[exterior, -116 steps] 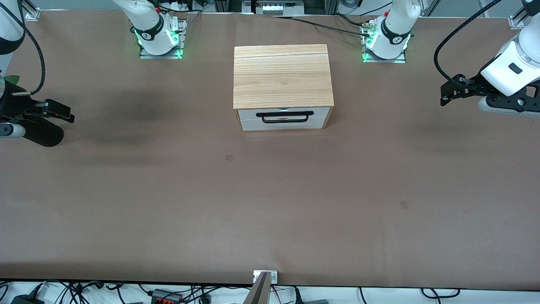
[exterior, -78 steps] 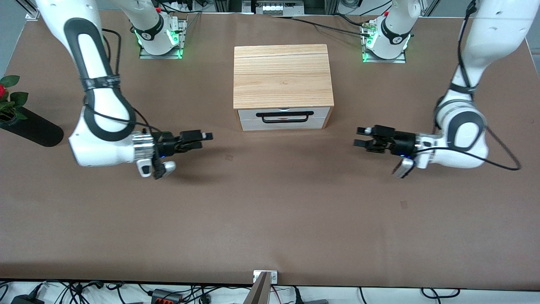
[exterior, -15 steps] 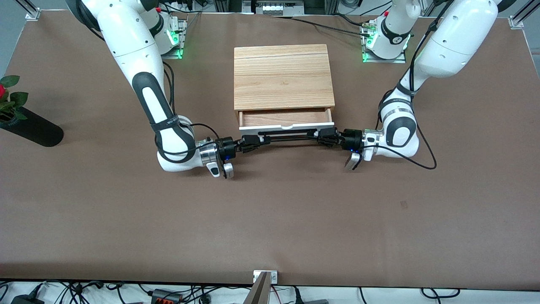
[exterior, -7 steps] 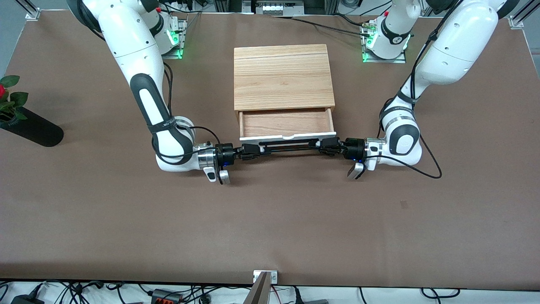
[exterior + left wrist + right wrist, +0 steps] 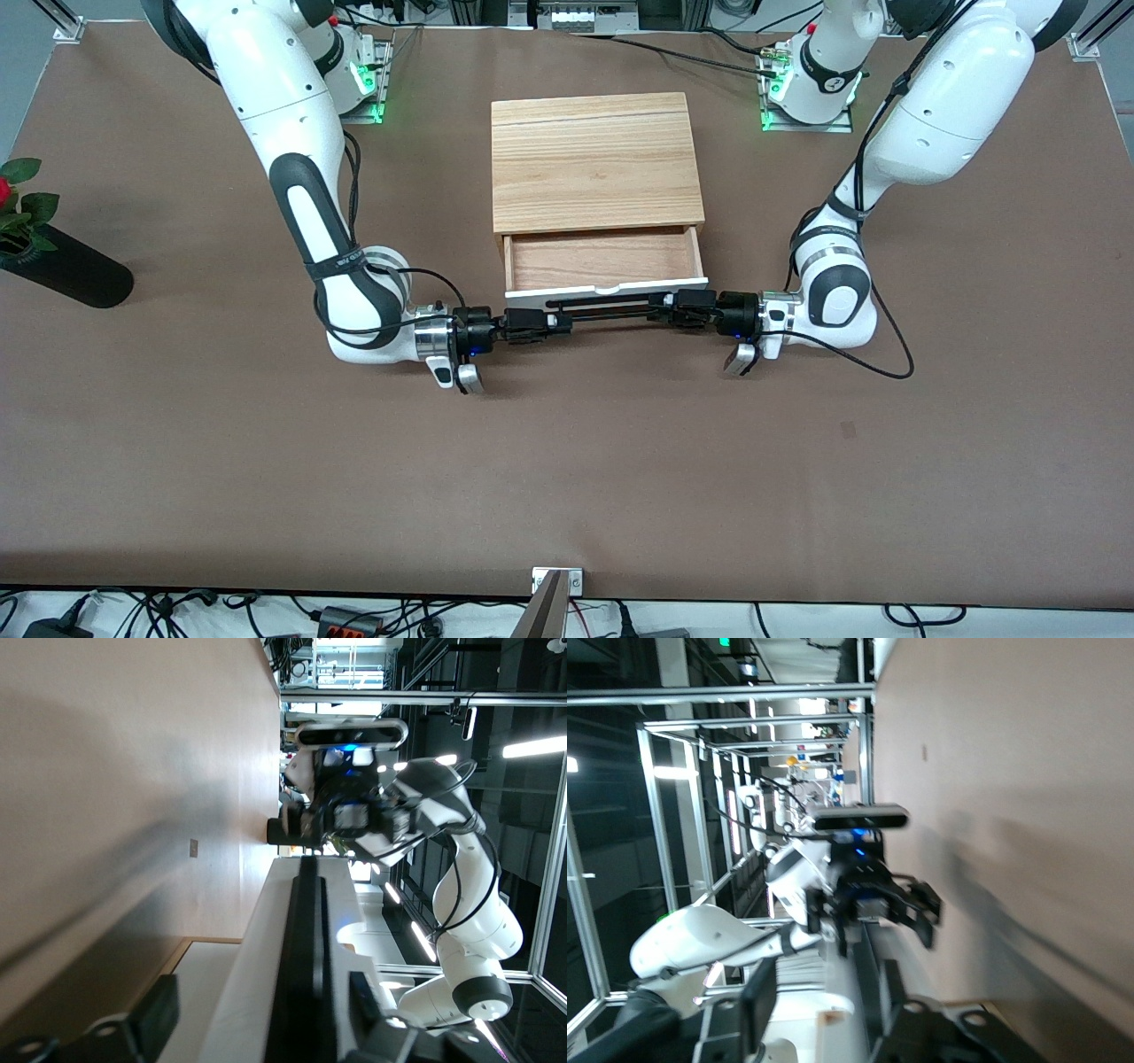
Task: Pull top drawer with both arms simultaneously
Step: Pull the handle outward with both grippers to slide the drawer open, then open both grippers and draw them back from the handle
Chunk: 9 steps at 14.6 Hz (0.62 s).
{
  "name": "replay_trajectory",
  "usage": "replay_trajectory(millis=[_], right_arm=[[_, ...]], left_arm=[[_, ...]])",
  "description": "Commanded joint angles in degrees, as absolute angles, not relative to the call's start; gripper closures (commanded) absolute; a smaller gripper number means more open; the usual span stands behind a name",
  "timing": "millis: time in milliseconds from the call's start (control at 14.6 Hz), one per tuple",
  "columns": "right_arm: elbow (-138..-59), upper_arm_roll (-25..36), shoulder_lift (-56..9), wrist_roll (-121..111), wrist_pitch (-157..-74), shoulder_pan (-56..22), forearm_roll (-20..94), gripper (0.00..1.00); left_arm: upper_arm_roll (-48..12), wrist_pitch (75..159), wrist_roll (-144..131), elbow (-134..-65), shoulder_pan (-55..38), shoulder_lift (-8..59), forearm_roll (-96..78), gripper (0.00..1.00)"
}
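The top drawer [image 5: 602, 257] stands pulled out of the wood-topped cabinet [image 5: 594, 159], its light wood inside showing above the white front panel [image 5: 607, 287]. Its long black bar handle [image 5: 611, 307] runs along the front. My right gripper [image 5: 532, 321] sits at the handle's end toward the right arm's end of the table, open around the bar [image 5: 870, 979] with a wide gap [image 5: 826, 983]. My left gripper [image 5: 678, 312] sits at the handle's end toward the left arm's end, also open, its fingers standing off the bar [image 5: 306, 948] on both sides [image 5: 263, 992].
A black vase with a red flower [image 5: 62, 275] lies at the right arm's end of the table. Both arm bases [image 5: 337, 80] [image 5: 811, 84] stand farther from the front camera than the cabinet. A metal bracket [image 5: 556, 580] sits at the table's near edge.
The drawer slid farther out toward the front camera with both arms following. Both grippers, shut on the handle a second ago, have opened.
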<state>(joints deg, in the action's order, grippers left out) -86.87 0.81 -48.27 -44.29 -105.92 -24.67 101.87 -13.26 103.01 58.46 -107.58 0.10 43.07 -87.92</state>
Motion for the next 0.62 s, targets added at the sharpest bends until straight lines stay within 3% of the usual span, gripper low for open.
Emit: replay_trajectory(millis=[0, 547], right_arm=[[-86.0, 0.4, -47.8, -43.0, -106.5, -24.2, 102.7, 0.17], [-84.1, 3.1, -47.4, -31.5, -111.7, -22.9, 98.5, 0.14]], left_arm=[[-13.1, 102.3, 58.5, -107.7, -0.6, 42.8, -88.2, 0.0], [-13.1, 102.2, 56.8, -105.8, 0.1, 42.1, -88.0, 0.0]])
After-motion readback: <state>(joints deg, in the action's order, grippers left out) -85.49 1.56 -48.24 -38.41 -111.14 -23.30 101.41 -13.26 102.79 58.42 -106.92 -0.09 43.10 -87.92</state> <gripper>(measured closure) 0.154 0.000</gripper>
